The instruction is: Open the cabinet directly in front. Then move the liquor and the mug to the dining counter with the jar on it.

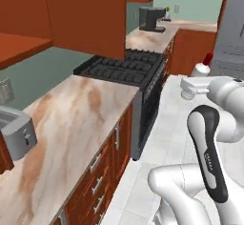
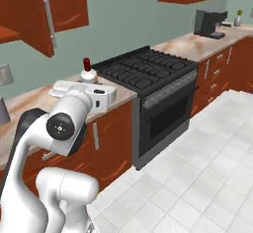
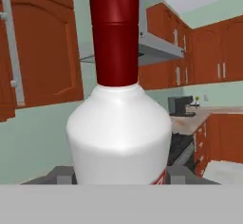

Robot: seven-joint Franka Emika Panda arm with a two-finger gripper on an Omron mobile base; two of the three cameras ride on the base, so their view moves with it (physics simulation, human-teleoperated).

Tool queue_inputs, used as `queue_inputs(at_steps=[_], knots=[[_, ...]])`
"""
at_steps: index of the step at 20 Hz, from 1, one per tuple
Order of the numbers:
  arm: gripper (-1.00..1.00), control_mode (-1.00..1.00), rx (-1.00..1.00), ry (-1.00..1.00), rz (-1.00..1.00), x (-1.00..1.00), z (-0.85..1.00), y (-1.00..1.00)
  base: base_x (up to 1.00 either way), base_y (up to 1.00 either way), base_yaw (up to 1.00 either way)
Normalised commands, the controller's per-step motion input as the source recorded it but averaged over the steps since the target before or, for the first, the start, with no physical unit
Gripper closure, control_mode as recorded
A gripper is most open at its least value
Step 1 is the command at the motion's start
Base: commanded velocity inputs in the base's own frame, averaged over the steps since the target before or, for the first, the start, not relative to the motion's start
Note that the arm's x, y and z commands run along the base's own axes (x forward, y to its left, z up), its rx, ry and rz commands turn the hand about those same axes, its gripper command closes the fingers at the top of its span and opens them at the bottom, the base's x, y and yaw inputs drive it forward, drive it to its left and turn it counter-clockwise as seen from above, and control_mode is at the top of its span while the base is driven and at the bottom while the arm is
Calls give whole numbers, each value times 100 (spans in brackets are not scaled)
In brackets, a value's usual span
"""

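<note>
Brightness: even and bright in all three views, flat rendered light with no visible lamp.
Shadows: soft and faint; the underside of the cabinet [image 1: 86, 14] is darker, and the floor [image 2: 197, 177] is almost shadowless.
Glare: a mild sheen on the marble worktop [image 1: 81, 119] and on the liquor [image 3: 118, 133] body.
Sharpness: low-resolution, slightly soft edges; far coffee machine [image 2: 210, 23] blocky.
Distortion: none obvious at the borders.

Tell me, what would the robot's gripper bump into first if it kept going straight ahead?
The green wall behind the counter. The liquor bottle sits right between the jaws of the gripper, which look closed on its white body, so it moves along with the gripper.
</note>
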Motion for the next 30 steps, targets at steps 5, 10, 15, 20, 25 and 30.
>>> queue_inputs(at_steps=[5, 10, 15, 20, 25, 30], knots=[[100, 100, 0, 0, 0, 0, 0, 0, 0, 0, -100], [100, 100, 0, 0, 0, 0, 0, 0, 0, 0, -100], [100, 100, 0, 0, 0, 0, 0, 0, 21, 0, -87], [100, 100, 0, 0, 0, 0, 0, 0, 66, -6, -22], [100, 100, 0, 0, 0, 0, 0, 0, 100, -37, 0], [100, 100, 0, 0, 0, 0, 0, 0, 61, -94, 1]])
